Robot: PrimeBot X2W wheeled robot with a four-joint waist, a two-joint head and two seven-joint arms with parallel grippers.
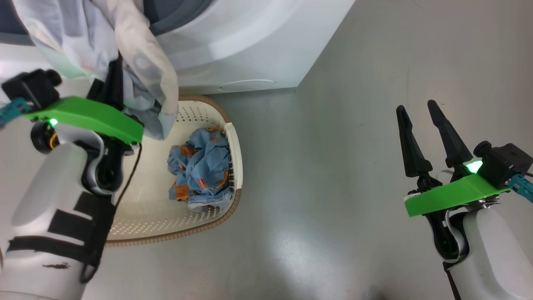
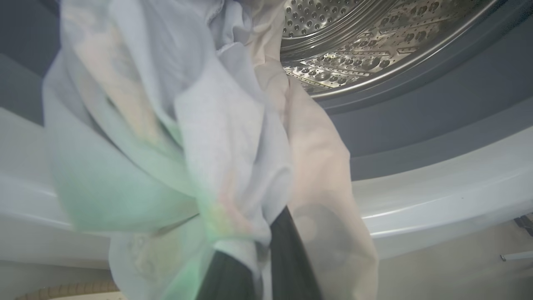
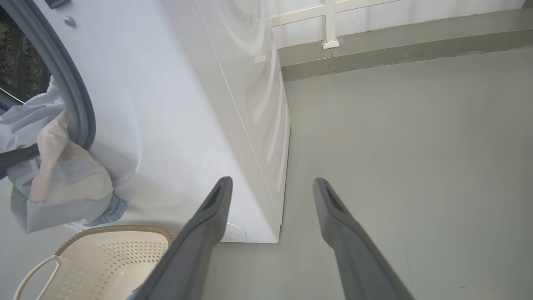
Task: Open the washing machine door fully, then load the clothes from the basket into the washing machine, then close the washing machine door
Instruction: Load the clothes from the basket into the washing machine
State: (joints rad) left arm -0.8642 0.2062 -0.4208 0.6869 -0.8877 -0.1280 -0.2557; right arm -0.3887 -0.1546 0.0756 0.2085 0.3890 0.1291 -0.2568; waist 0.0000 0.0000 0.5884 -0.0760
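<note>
My left gripper [image 1: 116,73] is shut on a pale blue garment [image 1: 70,37] and a white one [image 1: 145,62], held up above the basket [image 1: 235,146] and just in front of the washing machine [image 1: 250,41] opening. In the left wrist view the cloth [image 2: 216,137] drapes over my fingers [image 2: 287,250], with the steel drum [image 2: 354,41] and the grey gasket [image 2: 416,108] right behind it. A denim-blue garment with orange patches [image 1: 200,166] lies in the basket. My right gripper [image 1: 416,106] stands open over the floor at the right, holding nothing. The door is out of view.
Smooth grey floor [image 1: 333,187] stretches to the right of the basket and the machine. In the right wrist view the machine's white side [image 3: 166,104] is to the left, the basket [image 3: 104,258] is at the lower left, and a wall base with a white rail [image 3: 331,25] runs behind.
</note>
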